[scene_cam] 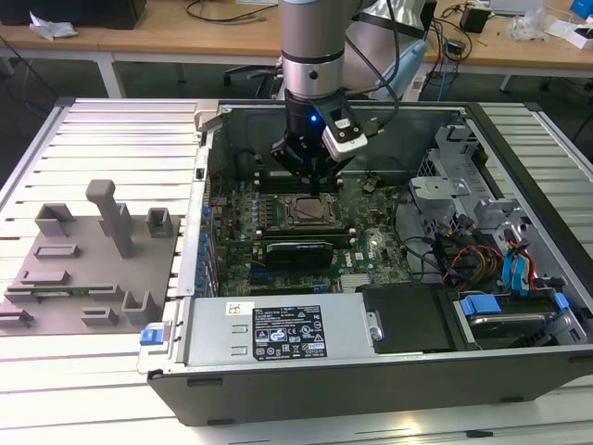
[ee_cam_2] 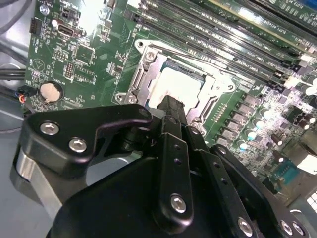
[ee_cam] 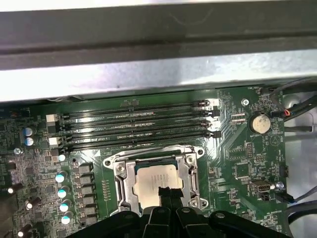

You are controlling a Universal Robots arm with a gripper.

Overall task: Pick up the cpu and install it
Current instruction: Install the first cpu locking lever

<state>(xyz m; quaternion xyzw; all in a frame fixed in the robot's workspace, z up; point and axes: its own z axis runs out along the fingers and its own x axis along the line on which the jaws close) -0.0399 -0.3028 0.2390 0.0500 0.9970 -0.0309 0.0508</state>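
Observation:
The cpu (ee_cam: 151, 179) lies flat inside the metal-framed socket (ee_cam: 123, 184) of the green motherboard (ee_cam: 237, 148), its silvery top showing in both wrist views (ee_cam_2: 182, 83). My gripper (ee_cam: 169, 194) hangs just above the cpu's near edge, and its two black fingers (ee_cam_2: 173, 110) are pressed together with nothing between them. In the exterior view the gripper (scene_cam: 311, 182) stands inside the open computer case (scene_cam: 389, 371), right over the socket (scene_cam: 311, 211). The fingertips cover part of the chip.
Black memory slots (ee_cam: 133, 124) run beside the socket, and the case wall (ee_cam: 158, 44) rises behind them. A round coin battery (ee_cam: 259, 123) sits on the board. Drive cages and cables (scene_cam: 482, 250) fill the case on the exterior view's right. A grey fixture plate (scene_cam: 88, 260) lies on the exterior view's left.

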